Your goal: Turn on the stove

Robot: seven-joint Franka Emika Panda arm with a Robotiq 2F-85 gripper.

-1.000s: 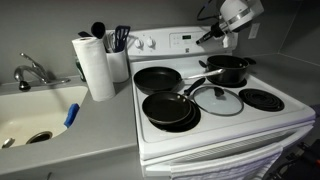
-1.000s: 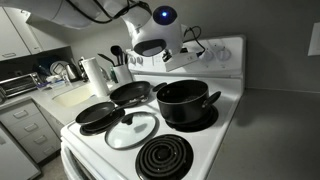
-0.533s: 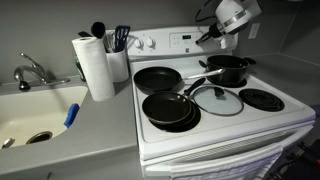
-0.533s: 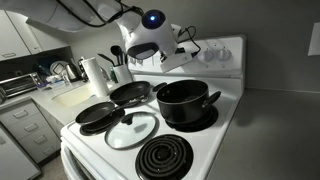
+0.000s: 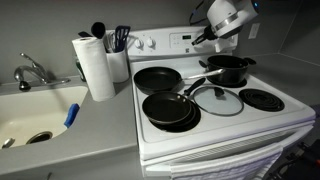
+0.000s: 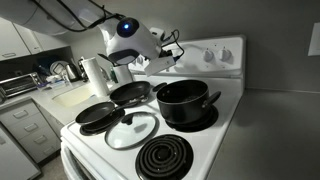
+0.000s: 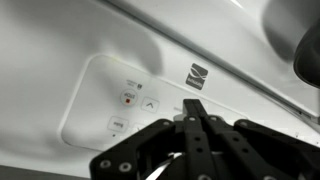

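Kitchen corner, grey walls, pale countertop. Set into that counter against the back wall: stove [image 5: 215, 135], white, with black coil burners and raised back panel [image 5: 170, 42]. Poised at the panel's middle, just before the small button pad [image 7: 125, 100]: gripper [image 5: 200, 38], fingers [image 7: 196, 125] pressed together, gripping nothing; contact with the panel impossible to tell. On the stove: black pot [image 5: 228, 68] at the back, two black frying pans [image 5: 158, 78] [image 5: 170, 108], glass lid [image 5: 217, 100] lying flat. Round knobs [image 5: 147, 42] on the panel. Just beside the stove: paper towel roll [image 5: 95, 67] and utensil holder [image 5: 118, 62]. Farther from the stove: sink [image 5: 35, 115].
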